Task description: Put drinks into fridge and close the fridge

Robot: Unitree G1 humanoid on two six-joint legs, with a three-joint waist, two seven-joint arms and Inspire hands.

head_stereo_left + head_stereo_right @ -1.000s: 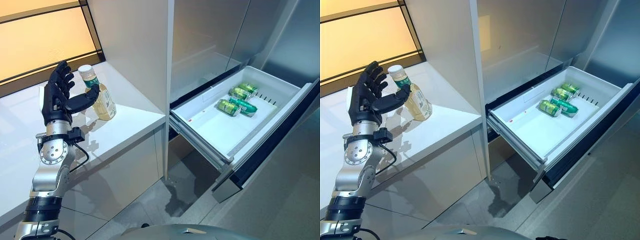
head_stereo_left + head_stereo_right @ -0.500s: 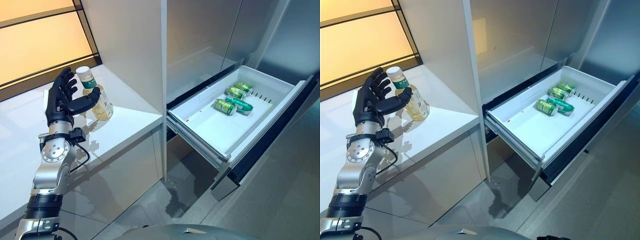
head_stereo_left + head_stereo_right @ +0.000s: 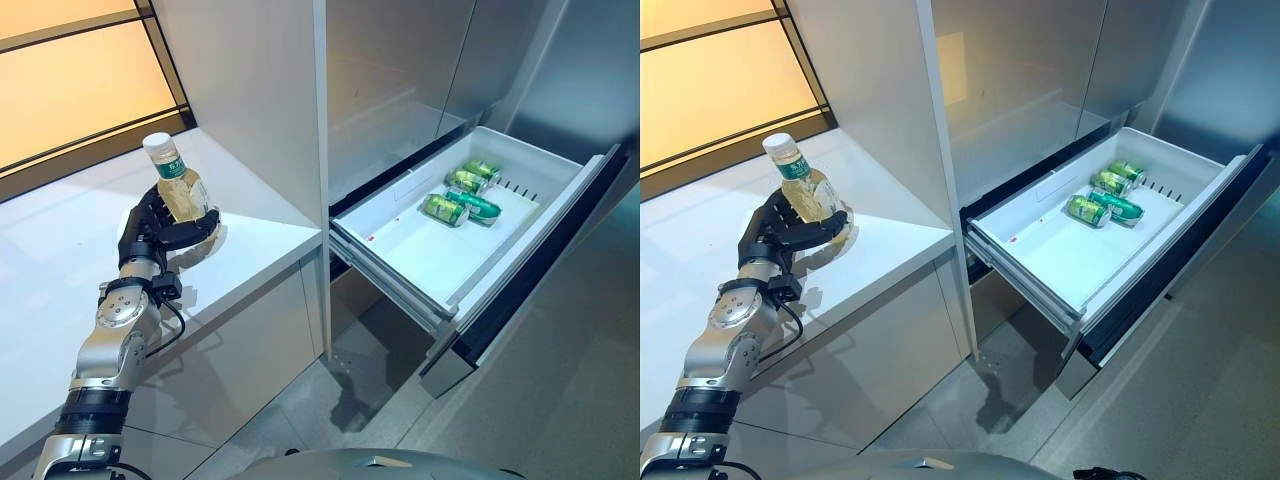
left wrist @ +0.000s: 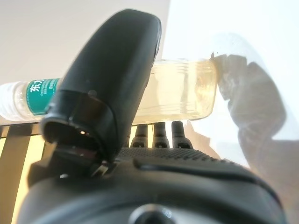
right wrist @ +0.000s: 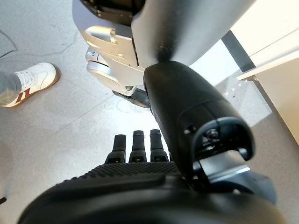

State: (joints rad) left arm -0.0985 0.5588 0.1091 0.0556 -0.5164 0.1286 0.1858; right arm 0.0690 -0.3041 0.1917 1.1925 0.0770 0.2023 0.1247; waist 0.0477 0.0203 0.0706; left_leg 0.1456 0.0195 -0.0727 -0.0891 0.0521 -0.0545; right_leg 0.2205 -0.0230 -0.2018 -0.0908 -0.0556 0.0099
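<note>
With its fingers still open, the left hand (image 3: 160, 232) is reaching around the clear plastic bottle of pale yellow drink (image 3: 181, 192) on the white bench (image 3: 60, 240), readying it for the open white fridge drawer (image 3: 440, 262) beside the bench.

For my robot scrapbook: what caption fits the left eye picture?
Left hand reaches around the bottle on the counter; drawer open.

A person's white shoe (image 5: 25, 84) rests on the grey floor (image 5: 56, 135).
</note>
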